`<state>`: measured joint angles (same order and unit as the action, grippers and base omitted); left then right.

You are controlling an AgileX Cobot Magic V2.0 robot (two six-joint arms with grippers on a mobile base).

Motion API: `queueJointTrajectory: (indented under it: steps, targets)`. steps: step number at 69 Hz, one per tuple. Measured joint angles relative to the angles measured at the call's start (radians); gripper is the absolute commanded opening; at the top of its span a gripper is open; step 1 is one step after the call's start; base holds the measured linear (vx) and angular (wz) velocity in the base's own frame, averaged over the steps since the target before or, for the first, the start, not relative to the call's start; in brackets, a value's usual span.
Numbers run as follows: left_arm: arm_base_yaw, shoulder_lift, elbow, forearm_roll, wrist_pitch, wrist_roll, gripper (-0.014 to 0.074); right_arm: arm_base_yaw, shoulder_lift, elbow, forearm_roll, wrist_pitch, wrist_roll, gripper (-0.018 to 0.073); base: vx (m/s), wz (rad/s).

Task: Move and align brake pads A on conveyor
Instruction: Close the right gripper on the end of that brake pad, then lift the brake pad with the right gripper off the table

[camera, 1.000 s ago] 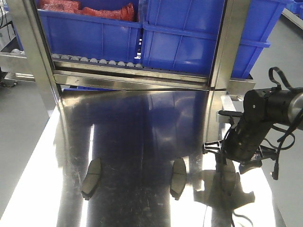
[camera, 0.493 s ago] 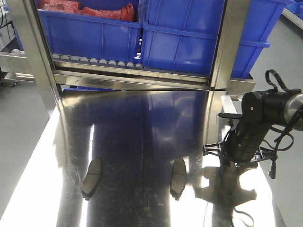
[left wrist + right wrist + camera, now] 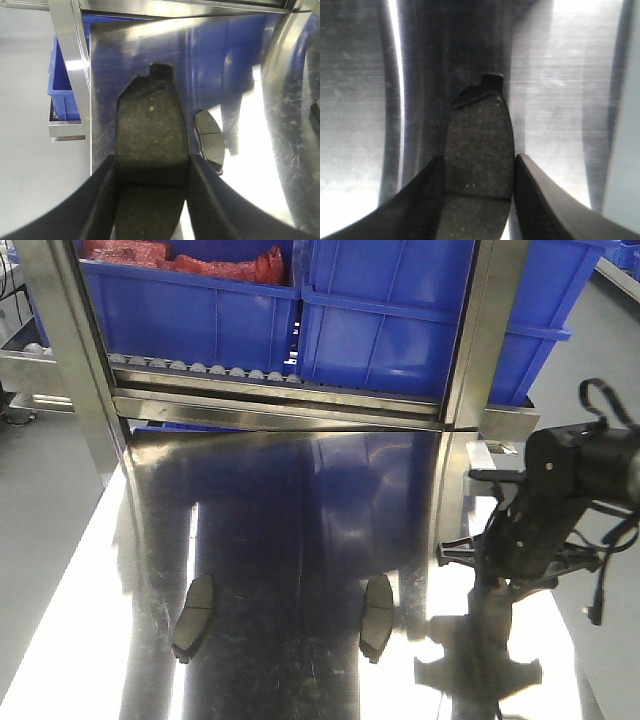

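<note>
Barely begun, I judge: the left fingers (image 3: 102, 200) grip one pad (image 3: 150, 135), the right fingers (image 3: 420, 200) grip another pad (image 3: 479, 135), two more pads (image 3: 193, 605), (image 3: 376, 616) lie apart on the bench (image 3: 300, 490), and a roller conveyor is in view.

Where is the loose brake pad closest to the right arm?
In the front view, the brake pad lies flat on the steel table, between another loose pad on its left and the right arm on its right.
</note>
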<state>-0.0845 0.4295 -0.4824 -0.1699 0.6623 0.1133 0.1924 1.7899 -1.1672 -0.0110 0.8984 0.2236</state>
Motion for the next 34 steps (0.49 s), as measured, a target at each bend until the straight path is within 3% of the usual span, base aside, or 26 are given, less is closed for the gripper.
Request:
queueJointTrajectory:
  steps: [34]
  targets:
    - [0.0, 0.0, 0.0, 0.0, 0.0, 0.0, -0.0006, 0.0, -0.48, 0.315, -0.013, -0.156, -0.122, -0.0007, 0.0, 0.0]
